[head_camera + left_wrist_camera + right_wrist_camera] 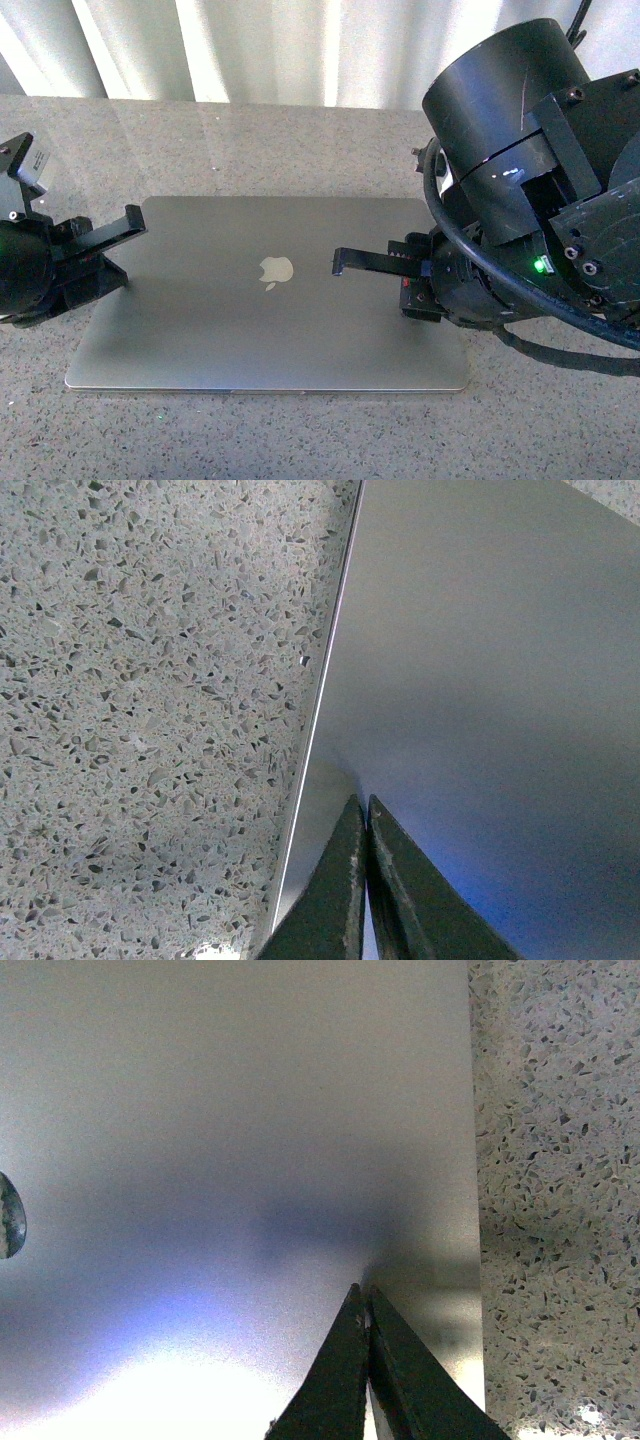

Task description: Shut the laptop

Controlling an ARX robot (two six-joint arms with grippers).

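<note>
The laptop lies flat on the speckled table with its grey lid down and the apple logo facing up. My left gripper is shut, its tips over the lid's left edge about midway along. My right gripper is shut too, pointing left above the lid near its right edge. In the left wrist view the shut gripper sits over the lid next to its edge. In the right wrist view the shut gripper hangs over the lid, close to its side edge.
The speckled stone table surrounds the laptop on all sides. White curtains hang behind the table's far edge. My bulky right arm fills the upper right of the front view.
</note>
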